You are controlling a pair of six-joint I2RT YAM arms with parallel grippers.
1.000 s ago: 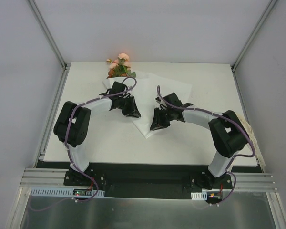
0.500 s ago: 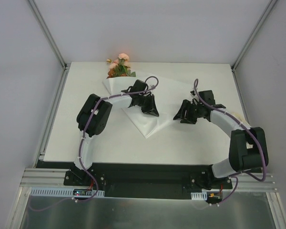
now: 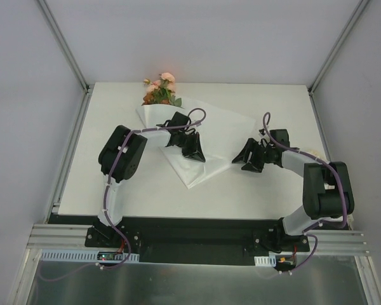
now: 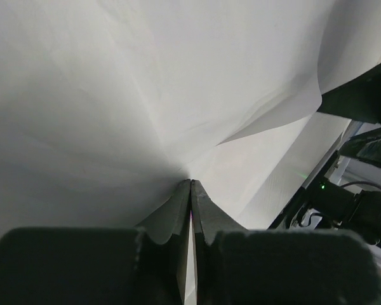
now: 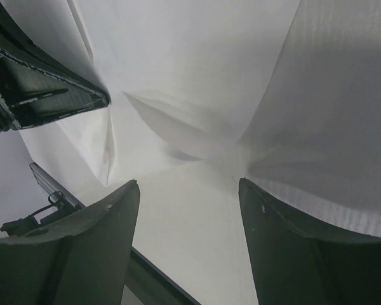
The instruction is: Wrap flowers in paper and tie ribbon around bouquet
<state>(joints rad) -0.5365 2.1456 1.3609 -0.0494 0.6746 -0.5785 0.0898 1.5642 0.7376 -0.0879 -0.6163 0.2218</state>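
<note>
On the white surface [image 3: 254,95], your right gripper [image 3: 246,160] has pulled back to the edge of the paper [image 3: 216,127], jaws wide. Your left gripper [image 3: 195,154] jaws pinch the creased paper near its front corner.

Two arms are in view, one left arm [image 3: 122,154] and one right arm [image 3: 324,189]. Each carries one gripper, so two grippers: the left gripper [image 3: 194,151] and the right gripper [image 3: 247,159]. Each gripper has two fingers, which makes four: the left fingers [image 4: 168,219] as one pair and the right fingers [image 5: 95,235] as the other. There are two purple cables, one per arm: the left cable [image 3: 200,113] and the right cable [image 3: 265,122]. There is one table [image 3: 279,101], one sheet of paper [image 3: 219,127] and one bunch of flowers [image 3: 162,90]. The bunch holds several blooms, too small to count exactly
</note>
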